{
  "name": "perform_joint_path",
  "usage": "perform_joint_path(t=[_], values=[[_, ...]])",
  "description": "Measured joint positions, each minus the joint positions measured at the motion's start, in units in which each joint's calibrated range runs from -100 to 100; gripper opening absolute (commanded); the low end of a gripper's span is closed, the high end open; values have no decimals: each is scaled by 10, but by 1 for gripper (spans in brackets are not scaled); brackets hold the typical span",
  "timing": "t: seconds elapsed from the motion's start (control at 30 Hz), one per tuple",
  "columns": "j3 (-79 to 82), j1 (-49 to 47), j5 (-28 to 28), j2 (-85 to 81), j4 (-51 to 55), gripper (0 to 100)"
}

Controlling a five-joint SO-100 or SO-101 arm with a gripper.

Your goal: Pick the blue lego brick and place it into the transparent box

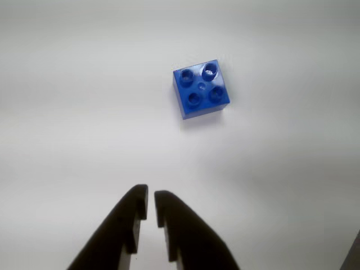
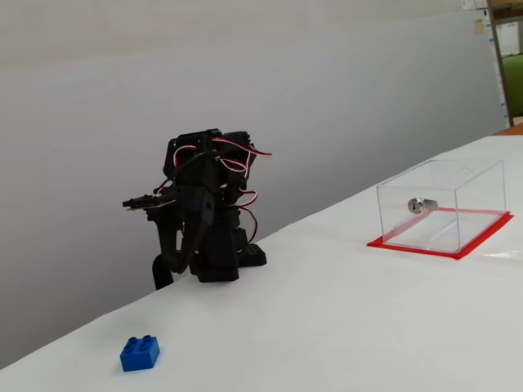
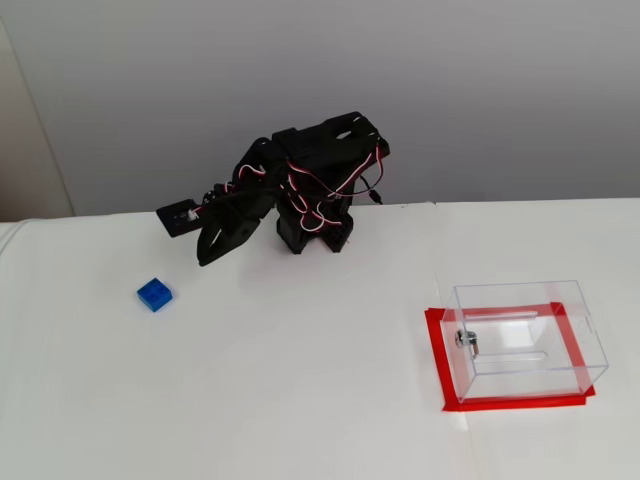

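The blue lego brick lies studs-up on the white table, ahead and slightly right of my gripper in the wrist view. The black fingers stand almost together with only a thin slit and nothing between them. In both fixed views the brick rests alone near the table's left part, and the gripper hangs a short way above the table, apart from it. The transparent box, with a silver lock cylinder, sits on a red base far to the right.
The arm's black base stands at the table's back edge before a grey wall. The white table spreads wide between brick and box. Its back edge runs close behind the brick.
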Motion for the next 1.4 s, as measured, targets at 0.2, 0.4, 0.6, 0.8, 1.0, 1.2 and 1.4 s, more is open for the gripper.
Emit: perform_joint_path(t=[0.2, 0.4, 0.6, 0.8, 1.0, 1.2, 1.4], values=[[-119, 0, 1, 154, 0, 1], [-211, 0, 1, 248, 0, 1], [-258, -11, 1, 282, 0, 1], [-266, -14, 17, 327, -5, 14], [-306, -14, 47, 384, -31, 25], [-344, 7, 88, 431, -38, 24], [-362, 37, 109, 479, -38, 25]])
